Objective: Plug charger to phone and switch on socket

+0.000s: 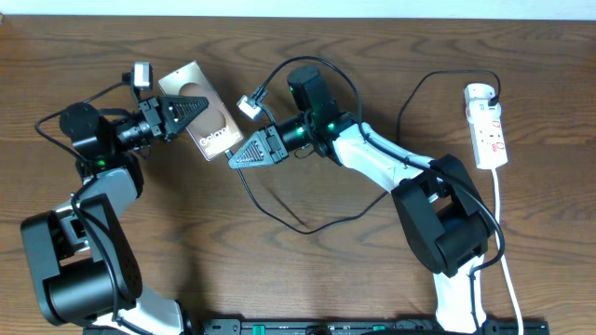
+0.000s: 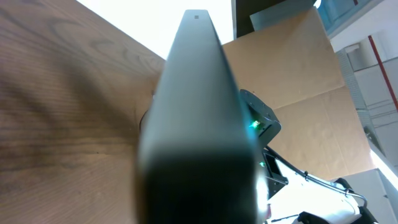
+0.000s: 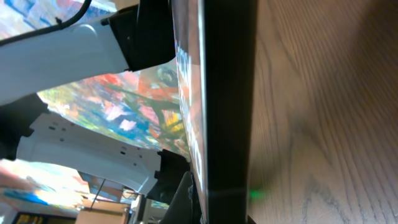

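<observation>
Phone: the phone is up on its edge off the table, near the far side and between my two grippers. Both wrist views show its dark side, very close.
Left gripper: the left gripper is clamped on the phone's upper half, as I judge it, with its fingers lapping the face.
Right gripper: the right gripper sits at the phone's lower end. Its fingers are shut, but I cannot tell whether they are pinched on the plug.
Cable: the cable runs from the far end of the socket, loops under my right arm and ends at the right gripper. The tip is hidden.
Done: the phone is held up for plugging in, but I can't confirm the plug is seated.
Left to do: seat the plug, then press the switch, which is well apart to my right.
Room: the table is bare in the middle and on the near side. The cable loop could snag my right arm.
</observation>
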You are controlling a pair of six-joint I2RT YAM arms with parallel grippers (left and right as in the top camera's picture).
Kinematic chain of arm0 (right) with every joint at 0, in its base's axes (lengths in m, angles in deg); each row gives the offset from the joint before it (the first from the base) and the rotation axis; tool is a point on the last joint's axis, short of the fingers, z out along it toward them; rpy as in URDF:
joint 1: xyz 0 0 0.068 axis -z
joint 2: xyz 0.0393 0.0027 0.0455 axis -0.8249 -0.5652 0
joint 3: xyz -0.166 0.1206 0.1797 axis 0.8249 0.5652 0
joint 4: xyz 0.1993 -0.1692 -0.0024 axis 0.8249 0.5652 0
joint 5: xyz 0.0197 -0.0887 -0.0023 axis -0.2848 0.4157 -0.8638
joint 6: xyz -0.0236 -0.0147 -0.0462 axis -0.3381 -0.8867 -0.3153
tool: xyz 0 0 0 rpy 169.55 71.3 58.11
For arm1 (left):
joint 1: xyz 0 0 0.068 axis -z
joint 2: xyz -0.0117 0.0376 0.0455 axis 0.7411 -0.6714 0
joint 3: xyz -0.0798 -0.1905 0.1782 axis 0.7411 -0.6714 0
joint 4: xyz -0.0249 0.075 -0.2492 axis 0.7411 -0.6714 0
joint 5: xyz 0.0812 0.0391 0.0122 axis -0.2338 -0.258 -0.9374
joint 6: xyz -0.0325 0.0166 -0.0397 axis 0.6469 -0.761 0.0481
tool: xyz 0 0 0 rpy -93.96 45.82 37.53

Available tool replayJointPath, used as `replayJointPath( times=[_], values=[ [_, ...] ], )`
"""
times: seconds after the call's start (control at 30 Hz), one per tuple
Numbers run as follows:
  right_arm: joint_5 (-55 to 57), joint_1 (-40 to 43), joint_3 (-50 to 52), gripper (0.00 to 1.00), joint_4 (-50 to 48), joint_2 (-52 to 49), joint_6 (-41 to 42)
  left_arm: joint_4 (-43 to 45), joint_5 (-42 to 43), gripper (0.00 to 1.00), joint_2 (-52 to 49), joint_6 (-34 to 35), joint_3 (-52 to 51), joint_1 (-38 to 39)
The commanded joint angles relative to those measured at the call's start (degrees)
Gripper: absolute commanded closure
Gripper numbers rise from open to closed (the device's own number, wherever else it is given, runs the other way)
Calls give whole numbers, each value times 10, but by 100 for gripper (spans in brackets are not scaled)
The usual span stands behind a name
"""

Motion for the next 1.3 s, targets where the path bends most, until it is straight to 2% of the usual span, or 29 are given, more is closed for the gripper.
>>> replayJointPath(
  times=[0.0,0.77,0.93,1.0,1.07,1.1,1.13,1.2,1.27],
  values=[
    [61,-10,-6,99,-8,0,14,5,34,93,7,-9,5,16],
    [61,9,-6,99,-12,0,13,5,34,93,7,-9,5,16],
    [61,9,-6,96,-12,0,13,5,32,92,7,-10,5,16],
    [61,9,-6,90,-12,0,13,5,28,93,7,-10,5,16],
    [58,9,-6,66,-12,0,13,5,27,93,7,-11,5,15],
    [57,9,-6,51,-12,0,13,5,27,93,7,-12,5,15],
    [57,9,-6,33,-12,0,13,5,27,93,7,-12,5,14],
    [57,9,-6,4,-12,0,13,5,27,93,7,-12,5,13],
    [57,9,-6,1,-12,0,13,5,27,93,7,-12,5,11]
  ],
)
